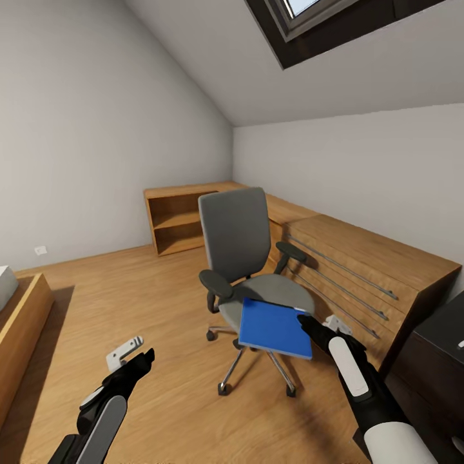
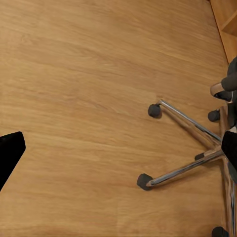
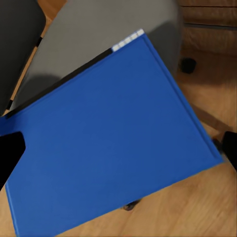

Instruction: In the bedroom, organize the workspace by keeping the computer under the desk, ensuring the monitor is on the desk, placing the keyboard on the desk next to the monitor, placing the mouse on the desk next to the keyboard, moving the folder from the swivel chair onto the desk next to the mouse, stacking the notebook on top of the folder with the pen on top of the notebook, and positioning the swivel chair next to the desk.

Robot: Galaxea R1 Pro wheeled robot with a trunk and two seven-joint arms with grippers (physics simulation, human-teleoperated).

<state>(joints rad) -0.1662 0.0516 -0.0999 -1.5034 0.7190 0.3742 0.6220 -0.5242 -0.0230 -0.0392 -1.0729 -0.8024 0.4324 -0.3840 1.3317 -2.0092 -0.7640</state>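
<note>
Reaching for folder (image 1: pixel 275 328) overhanging swivel chair (image 1: pixel 240 258) seat | R gripper (image 1: pixel 308 322) at its edge, fingers' state unclear | L gripper (image 1: pixel 143 358) idle, unclear.

Both forearms are black with long, rounded pale grey panels along their tops. The left gripper (image 1: pixel 137 353) carries black fingers and a small white bracket with holes beside them. The right gripper (image 1: pixel 308 322) is likewise black-fingered, with a white bracket near its wrist and a white sleeve further back.
</note>
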